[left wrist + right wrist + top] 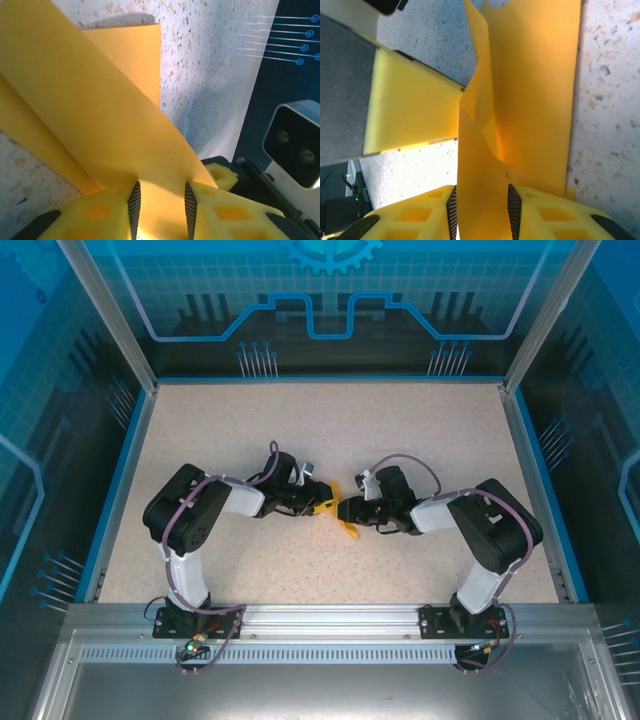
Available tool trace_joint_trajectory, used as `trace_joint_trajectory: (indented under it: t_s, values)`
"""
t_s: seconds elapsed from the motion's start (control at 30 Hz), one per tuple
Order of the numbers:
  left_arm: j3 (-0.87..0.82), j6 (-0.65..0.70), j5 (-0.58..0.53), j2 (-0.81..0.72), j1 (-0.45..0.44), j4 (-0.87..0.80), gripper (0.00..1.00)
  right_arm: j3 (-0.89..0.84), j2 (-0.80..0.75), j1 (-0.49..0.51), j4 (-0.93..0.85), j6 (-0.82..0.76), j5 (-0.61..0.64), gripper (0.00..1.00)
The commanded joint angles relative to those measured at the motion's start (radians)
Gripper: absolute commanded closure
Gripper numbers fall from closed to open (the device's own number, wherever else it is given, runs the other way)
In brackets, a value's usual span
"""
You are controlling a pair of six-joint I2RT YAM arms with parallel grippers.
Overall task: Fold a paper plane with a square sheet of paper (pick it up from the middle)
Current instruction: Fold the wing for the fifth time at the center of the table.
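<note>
Pads of left hand stand apart with paper in the gap; can't tell if it's gripped. Right hand is the same: apart, paper running through, clamp unclear. Paper sits between both hands at mid desk. Folded layers and creases are in; no pointed nose yet, so most folds probably remain.

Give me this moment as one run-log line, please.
paper: folded in layers, between both tools | left tool: jaws apart, paper across gap | right tool: jaws apart, paper across gap
</note>
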Motion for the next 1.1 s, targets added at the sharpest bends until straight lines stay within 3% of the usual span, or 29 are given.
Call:
trace_joint_trajectory:
  t_s: [0.0, 0.13, 0.23, 0.43, 0.67, 0.8, 1.07]
  values:
    - [0.027, 0.014, -0.022, 0.015, -0.006, -0.026, 0.68, 0.008, -0.061, -0.017, -0.109, -0.07, 0.006, 0.63]
    - [0.033, 0.009, -0.021, 0.024, -0.007, -0.022, 0.68, 0.001, -0.125, -0.016, -0.182, -0.109, 0.057, 0.62]
    - [0.034, 0.009, -0.019, 0.024, -0.006, -0.025, 0.68, -0.01, -0.206, 0.002, -0.261, -0.168, 0.164, 0.6]
    - [0.031, 0.01, -0.019, 0.023, -0.007, -0.032, 0.68, 0.027, -0.304, 0.156, -0.447, -0.291, 0.539, 0.53]
    - [0.039, 0.007, -0.021, 0.028, -0.006, -0.039, 0.68, 0.096, -0.24, 0.332, -0.503, -0.357, 0.792, 0.52]
    - [0.042, 0.007, -0.022, 0.028, -0.006, -0.046, 0.68, 0.153, -0.164, 0.387, -0.518, -0.405, 0.857, 0.54]
    - [0.045, 0.008, -0.023, 0.024, -0.006, -0.059, 0.68, 0.203, -0.068, 0.412, -0.512, -0.439, 0.906, 0.7]
